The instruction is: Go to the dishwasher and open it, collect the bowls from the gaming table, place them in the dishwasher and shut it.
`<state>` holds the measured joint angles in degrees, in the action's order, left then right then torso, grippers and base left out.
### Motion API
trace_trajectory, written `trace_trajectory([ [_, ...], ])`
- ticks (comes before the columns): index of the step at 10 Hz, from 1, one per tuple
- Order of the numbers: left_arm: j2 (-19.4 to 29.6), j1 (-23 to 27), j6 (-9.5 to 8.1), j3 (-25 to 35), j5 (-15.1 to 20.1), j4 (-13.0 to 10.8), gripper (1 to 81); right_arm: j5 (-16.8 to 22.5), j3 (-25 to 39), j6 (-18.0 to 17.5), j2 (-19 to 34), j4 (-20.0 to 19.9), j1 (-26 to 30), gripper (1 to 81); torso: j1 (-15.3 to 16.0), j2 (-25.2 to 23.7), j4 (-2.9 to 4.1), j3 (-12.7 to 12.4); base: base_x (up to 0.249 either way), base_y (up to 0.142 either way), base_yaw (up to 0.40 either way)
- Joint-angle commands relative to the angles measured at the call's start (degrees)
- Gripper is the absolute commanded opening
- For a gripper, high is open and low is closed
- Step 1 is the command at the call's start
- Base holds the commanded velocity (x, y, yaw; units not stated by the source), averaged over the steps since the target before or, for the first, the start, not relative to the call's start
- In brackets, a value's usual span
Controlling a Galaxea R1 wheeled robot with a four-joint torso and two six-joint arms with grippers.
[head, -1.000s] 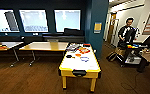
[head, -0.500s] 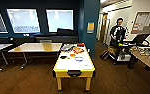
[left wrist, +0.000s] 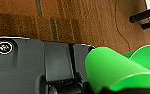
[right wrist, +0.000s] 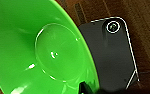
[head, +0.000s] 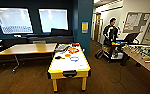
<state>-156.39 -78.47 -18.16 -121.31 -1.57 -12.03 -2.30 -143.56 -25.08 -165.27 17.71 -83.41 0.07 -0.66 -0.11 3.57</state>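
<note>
Straight ahead at twelve o'clock in the head view, the gaming bench is standing with its short yellow edge facing the camera, its white top carrying game boxes at the far end. On that top an orange bowl is sitting just short of the boxes, and a pale bowl with a blue rim is lying at about four o'clock from it, close by but apart. A plain wooden bench is standing at ten o'clock, touching or nearly touching the far left corner of the gaming bench. At three o'clock the green table-football table is running along the edge, and a person is standing beyond it at two o'clock, beside a cart with a laptop. In the right wrist view a lime green bowl is showing its inside large and close above the brown carpet; whether the right end effector is gripping it, I cannot tell. In the left wrist view the lime green bowl is looming beside the robot's dark plate; the left end effector's state I cannot tell either.
</note>
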Motion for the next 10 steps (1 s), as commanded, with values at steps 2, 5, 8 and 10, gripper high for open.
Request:
trace_trajectory([
  [2,0.63,3.63,0.15,1.07,2.01,-0.45,1.0,2.74,0.39,0.29,0.0,1.89,3.11,1.0,0.0,0.0,0.0,0.0,0.0,0.0,-0.199],
  [5,0.64,3.63,0.15,1.07,2.1,-0.54,1.0,2.66,-0.22,0.29,0.09,1.89,2.58,1.0,0.0,0.0,0.0,0.0,0.0,0.0,-0.199],
  [8,0.64,3.63,0.23,1.07,2.18,-0.62,1.0,2.57,-0.57,0.29,0.0,1.8,2.23,1.0,0.0,0.0,0.0,0.0,0.0,0.0,-0.202],
  [10,0.47,3.54,0.23,1.07,2.19,-0.62,1.0,2.48,-0.57,0.29,0.0,1.89,2.06,1.0,0.0,0.0,0.0,0.0,0.0,0.0,-0.205],
])
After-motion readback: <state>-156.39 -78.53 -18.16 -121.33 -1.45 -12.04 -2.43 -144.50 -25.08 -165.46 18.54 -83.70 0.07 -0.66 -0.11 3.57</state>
